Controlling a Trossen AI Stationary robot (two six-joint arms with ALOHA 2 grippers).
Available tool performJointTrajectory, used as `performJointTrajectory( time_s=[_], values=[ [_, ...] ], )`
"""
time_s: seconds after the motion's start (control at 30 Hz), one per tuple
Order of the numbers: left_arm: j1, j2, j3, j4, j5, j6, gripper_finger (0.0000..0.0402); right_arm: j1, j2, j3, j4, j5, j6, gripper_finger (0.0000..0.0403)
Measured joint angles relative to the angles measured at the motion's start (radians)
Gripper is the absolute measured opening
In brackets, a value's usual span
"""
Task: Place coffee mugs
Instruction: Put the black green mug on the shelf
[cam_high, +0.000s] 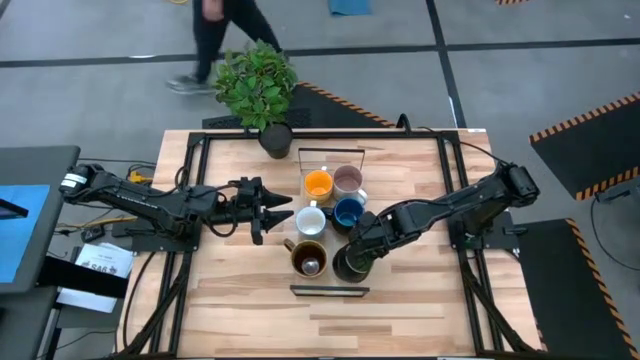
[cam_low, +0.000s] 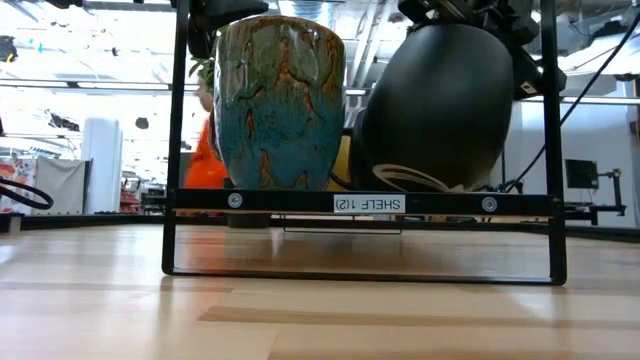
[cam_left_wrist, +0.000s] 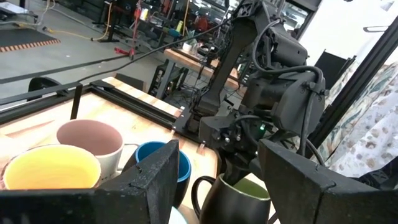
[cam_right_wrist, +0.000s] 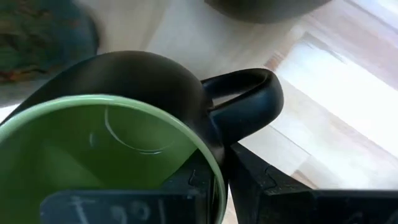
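Observation:
Six mugs stand in a cluster mid-table between two black frame bars: orange (cam_high: 318, 184), pale pink (cam_high: 348, 180), white (cam_high: 310, 218), dark blue (cam_high: 348, 212), brown with a teal glaze (cam_high: 308, 258) (cam_low: 280, 100), and a dark mug with a green inside (cam_high: 350, 264) (cam_right_wrist: 106, 149) (cam_low: 440, 100). My right gripper (cam_high: 362, 240) (cam_right_wrist: 214, 186) is shut on the green mug's rim. My left gripper (cam_high: 283, 212) (cam_left_wrist: 217, 165) hovers open just left of the white mug, touching nothing. In the low view the green mug's base shows just above the frame's bar. My right gripper holds the green mug by its rim (cam_right_wrist: 214, 171), right next to the handle (cam_right_wrist: 249, 102). One finger (cam_right_wrist: 124, 205) is inside the cup and the other (cam_right_wrist: 280, 193) outside against the dark wall. The fingers come slanting down from the table's right. The base is not on the table.
A black shelf frame (cam_low: 360, 203) (cam_high: 330, 290) stands on the near side of the mugs, another bar (cam_high: 330, 150) on the far side. A potted plant (cam_high: 258, 80) in a dark pot (cam_high: 276, 138) sits at the far edge. A person (cam_high: 220, 40) walks beyond the table.

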Motion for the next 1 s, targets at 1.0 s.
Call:
performJointTrajectory(
  time_s=[1.0],
  values=[
    [0.000, 0.000, 0.000, 0.002, -0.001, -0.003, 0.0203, -0.018, -0.022, -0.001, 0.047, -0.009, -0.029, 0.0213]
  ],
)
